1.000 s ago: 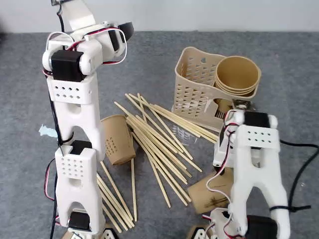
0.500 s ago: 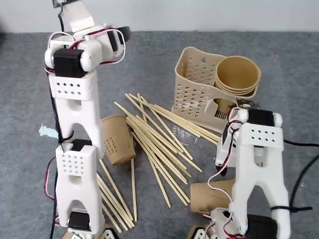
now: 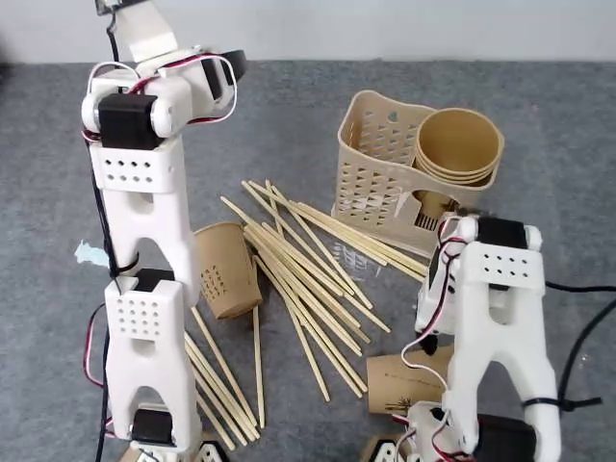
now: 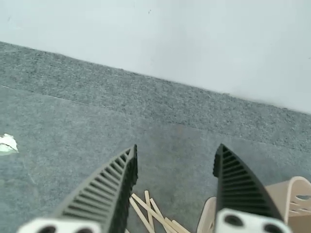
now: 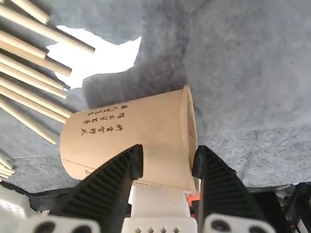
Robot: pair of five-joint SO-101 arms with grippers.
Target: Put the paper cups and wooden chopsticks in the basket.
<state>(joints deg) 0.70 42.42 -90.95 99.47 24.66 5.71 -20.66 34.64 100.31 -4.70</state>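
Note:
A tan plastic basket stands at the back right with stacked paper cups in its right end. One paper cup lies on its side beside the left arm, and another paper cup lies under the right arm. Wooden chopsticks are strewn across the middle. My right gripper is open just above that fallen cup, its fingers straddling the rim end. My left gripper is open and empty, held high and facing the back wall, well left of the basket.
More chopsticks lie by the left arm's base. A white paper scrap sits at the left, another white patch beside chopstick ends. Grey carpet stretches right of the basket.
The right arm has shifted slightly, and the cup beneath it turned from tilted to lying level. The left arm's top nudged a little to the left.

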